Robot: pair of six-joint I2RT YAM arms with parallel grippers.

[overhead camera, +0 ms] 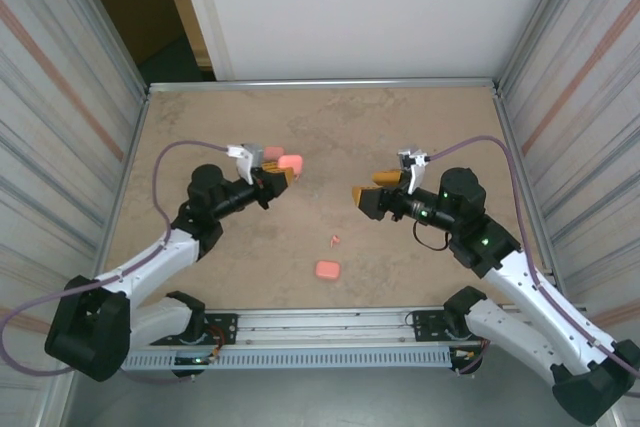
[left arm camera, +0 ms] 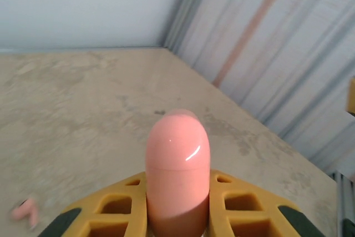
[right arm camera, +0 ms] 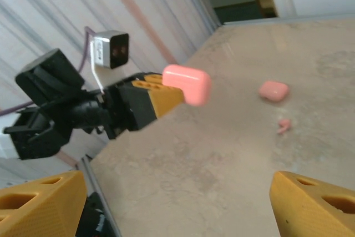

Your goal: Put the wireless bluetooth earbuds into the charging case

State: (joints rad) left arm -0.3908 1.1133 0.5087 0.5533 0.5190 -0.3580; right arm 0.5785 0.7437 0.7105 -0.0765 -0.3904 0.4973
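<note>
Arm bases (top view): bolted along the rail at the near edge of the bench [overhead camera: 420, 127], one on the left and one on the right.
Left pincer (top view) [overhead camera: 278, 175]: raised over the left-centre of the bench, clamped on a pink charging case [overhead camera: 291, 163] that juts out past its fingertips.
Right pincer (top view) [overhead camera: 372, 188]: faces the left one across a gap, jaws apart with nothing between them.
Earbud (top view) [overhead camera: 335, 241]: a tiny pink piece on the bench between the two arms, nearer the rail than either pincer.
Second case (top view) [overhead camera: 327, 270]: lies on the bench near the earbud on its rail side, not touching it.
Yellow fingers (left wrist) [left arm camera: 116, 212]: closed on both sides of the charging case [left arm camera: 177, 165], whose rounded end points away and shows a seam across it.
Earbud (left wrist) [left arm camera: 25, 210]: a blurred pink shape low on the left, on the bench.
Own fingers (right wrist) [right arm camera: 39, 206]: one in each lower corner, well apart, with bare bench between them.
Left pincer (right wrist) [right arm camera: 161, 94]: grips the charging case [right arm camera: 187, 84] above the bench.
Second case (right wrist) [right arm camera: 273, 90]: flat on the bench, with the earbud [right arm camera: 284, 125] just beside it and apart.
</note>
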